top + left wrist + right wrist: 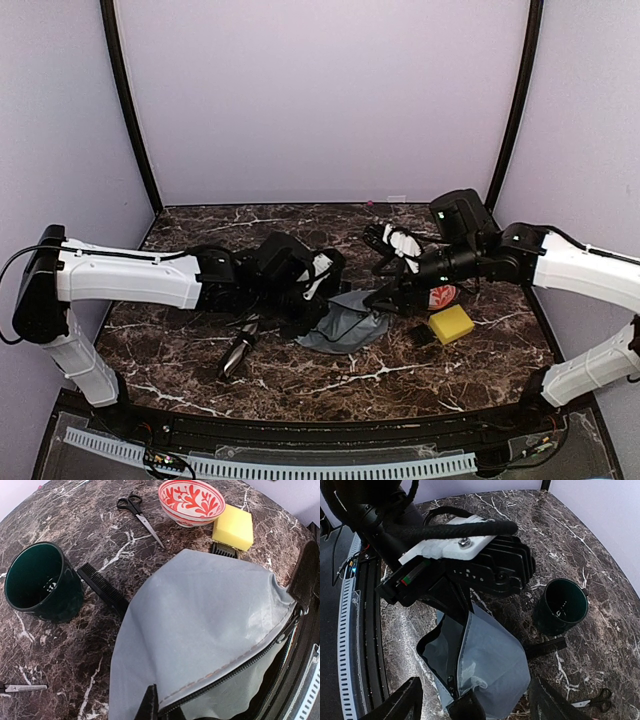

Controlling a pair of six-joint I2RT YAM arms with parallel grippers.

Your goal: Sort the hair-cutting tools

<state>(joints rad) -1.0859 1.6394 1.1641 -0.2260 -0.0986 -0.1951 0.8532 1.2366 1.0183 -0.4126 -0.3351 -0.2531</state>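
My left gripper (161, 706) is shut on the zipper edge of a grey pouch (200, 620), holding its mouth up and open (440, 650). My right gripper (475, 707) hangs open just above the pouch's near end, with nothing between its fingers (400, 705). A black comb (102, 587) lies partly under the pouch, next to the dark green cup (40, 582). Black-handled scissors (137, 512) lie farther off. A toothed scissor blade (25, 687) shows at the left edge. The silver-and-black clipper (238, 352) lies on the marble, left of the pouch (345, 325).
A red-and-white patterned bowl (191, 501) and a yellow sponge (233, 526) sit just beyond the pouch, with a small black toothed piece (223, 550) at the sponge's near side. Both arms meet over the table's middle (300, 280). Purple walls close in the table.
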